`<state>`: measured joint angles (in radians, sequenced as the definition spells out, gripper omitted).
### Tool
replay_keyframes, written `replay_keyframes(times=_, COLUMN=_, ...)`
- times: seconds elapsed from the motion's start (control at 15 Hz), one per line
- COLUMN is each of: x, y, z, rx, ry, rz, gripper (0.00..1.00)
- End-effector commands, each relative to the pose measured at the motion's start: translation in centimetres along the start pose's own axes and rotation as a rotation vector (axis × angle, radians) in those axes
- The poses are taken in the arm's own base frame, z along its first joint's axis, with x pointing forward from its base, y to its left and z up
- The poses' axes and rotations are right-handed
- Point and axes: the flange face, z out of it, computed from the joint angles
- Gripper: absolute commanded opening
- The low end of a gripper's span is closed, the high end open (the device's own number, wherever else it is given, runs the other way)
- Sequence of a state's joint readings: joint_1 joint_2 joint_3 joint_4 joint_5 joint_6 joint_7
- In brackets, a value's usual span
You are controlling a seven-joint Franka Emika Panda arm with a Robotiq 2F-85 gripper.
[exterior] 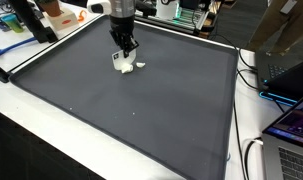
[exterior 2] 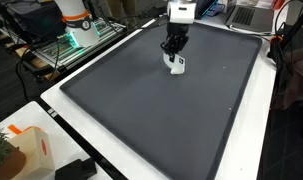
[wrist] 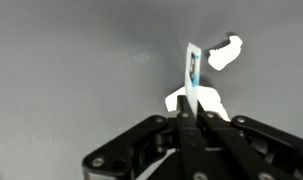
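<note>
Since the gripper (wrist: 189, 118) is clamped shut on only the upper part of a thin white piece (wrist: 193, 65) with a blue mark, the hold looks marginal. In the wrist view the piece stands on edge between the pads, slightly tilted, so a sideways jolt could pivot it or let it slide out. In both exterior views it sits toward the far middle of the dark mat (exterior: 141, 120) on the worktop (exterior: 21, 115), low over the surface; can't tell if it touches. A wider white part (wrist: 209, 99) lies right at the fingertips, attached or separate is unclear. If separate, it could get dragged or pinched. A loose white bit (wrist: 227, 51) lies just beside, apart from the gripper; a sweep that way could knock it across the mat. Pressing down risks bending the thin piece.
</note>
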<state>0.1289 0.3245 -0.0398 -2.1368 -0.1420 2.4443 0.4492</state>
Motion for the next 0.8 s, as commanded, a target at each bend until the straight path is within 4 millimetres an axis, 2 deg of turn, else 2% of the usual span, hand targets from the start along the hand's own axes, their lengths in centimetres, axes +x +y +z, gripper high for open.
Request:
replay_keyframes(times=0.0, x=1.2, y=-0.1, z=4.9, rx=-0.100, ry=-0.092, rz=0.028, gripper=0.01)
replay_keyframes(times=0.4, x=5.6, y=-2.9, z=2.0, rx=-0.027, ry=-0.166, rz=0.068, gripper=0.01)
replay_keyframes(times=0.53, x=6.7, y=-3.4, z=2.2, rx=-0.046, ry=-0.231, rz=0.074, gripper=0.01)
replay_keyframes(times=0.73, x=8.6, y=-3.0, z=3.5, rx=-0.073, ry=-0.354, rz=0.099, gripper=0.01)
